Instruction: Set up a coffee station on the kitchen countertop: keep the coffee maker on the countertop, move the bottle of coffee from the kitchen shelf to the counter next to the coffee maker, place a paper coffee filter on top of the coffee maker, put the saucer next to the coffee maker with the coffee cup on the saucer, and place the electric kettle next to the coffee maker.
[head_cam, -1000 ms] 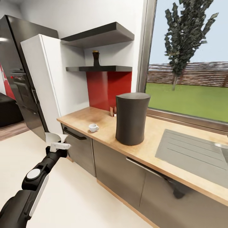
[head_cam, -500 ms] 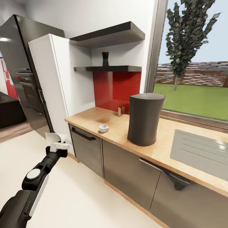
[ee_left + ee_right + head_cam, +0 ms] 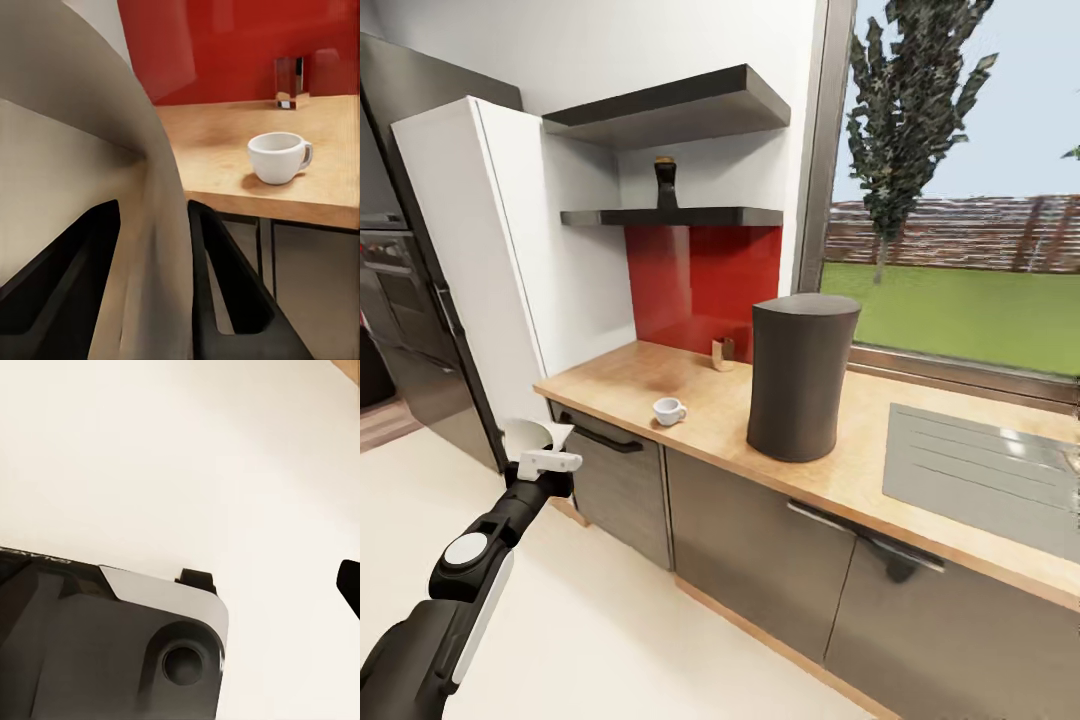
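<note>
Lighting is bright, even daylight entering from the window (image 3: pixel 960 200) at 2 o'clock in the head view. Shadows are soft. The red backsplash (image 3: pixel 700 285) shows faint glossy reflections. Wide-angle distortion bends the edges; renders are slightly soft, without motion blur.

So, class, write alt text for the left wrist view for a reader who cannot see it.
A curved pale paper coffee filter is pinched in the left gripper close to the camera. Beyond it, a white coffee cup sits on the wooden kitchen countertop before a red wall panel.
</note>
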`<state>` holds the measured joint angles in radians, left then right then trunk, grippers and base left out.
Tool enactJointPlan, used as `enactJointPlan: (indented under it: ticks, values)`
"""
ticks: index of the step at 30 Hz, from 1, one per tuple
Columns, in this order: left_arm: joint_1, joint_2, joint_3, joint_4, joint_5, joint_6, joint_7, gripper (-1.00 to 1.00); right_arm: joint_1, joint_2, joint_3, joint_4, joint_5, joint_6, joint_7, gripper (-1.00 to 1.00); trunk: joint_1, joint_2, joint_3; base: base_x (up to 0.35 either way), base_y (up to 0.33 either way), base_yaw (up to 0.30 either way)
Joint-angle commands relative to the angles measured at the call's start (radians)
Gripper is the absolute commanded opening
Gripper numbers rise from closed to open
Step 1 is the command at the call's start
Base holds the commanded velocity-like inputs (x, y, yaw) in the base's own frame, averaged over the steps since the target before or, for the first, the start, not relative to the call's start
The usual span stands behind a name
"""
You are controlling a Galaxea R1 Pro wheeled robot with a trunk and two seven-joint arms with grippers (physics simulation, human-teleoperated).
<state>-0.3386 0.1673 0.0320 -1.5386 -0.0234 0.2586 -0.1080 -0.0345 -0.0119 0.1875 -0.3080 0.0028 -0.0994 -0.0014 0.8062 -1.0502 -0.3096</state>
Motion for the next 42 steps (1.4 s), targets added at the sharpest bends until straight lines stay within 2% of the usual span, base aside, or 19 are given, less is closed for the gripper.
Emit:
enactJointPlan:
  ticks: [1,11,33,42]
  values:
    - [0.000,0.000,0.002,-0.002,-0.004,0.005,-0.007,-1.00,-0.001,0.000,0.003,0.001,0.000,-0.003,0.000,1.00,0.000,-0.001,-0.001,0.165,0.160,-0.122]
    - [0.000,0.000,0.002,-0.002,-0.003,0.006,-0.007,-1.00,-0.001,0.000,0.003,0.000,0.000,-0.003,0.000,1.00,0.000,-0.001,-0.001,0.211,0.207,-0.049]
    - [0.000,0.000,0.002,-0.002,-0.003,0.005,-0.007,-1.00,-0.001,0.000,0.003,0.001,0.000,-0.002,0.000,1.00,0.000,-0.001,-0.001,0.016,0.019,-0.266]
    - [0.000,0.000,0.002,-0.002,-0.003,0.005,-0.007,-1.00,-0.001,0.000,0.003,0.001,0.000,-0.002,0.000,1.00,0.000,-0.001,-0.001,0.067,0.244,-0.079]
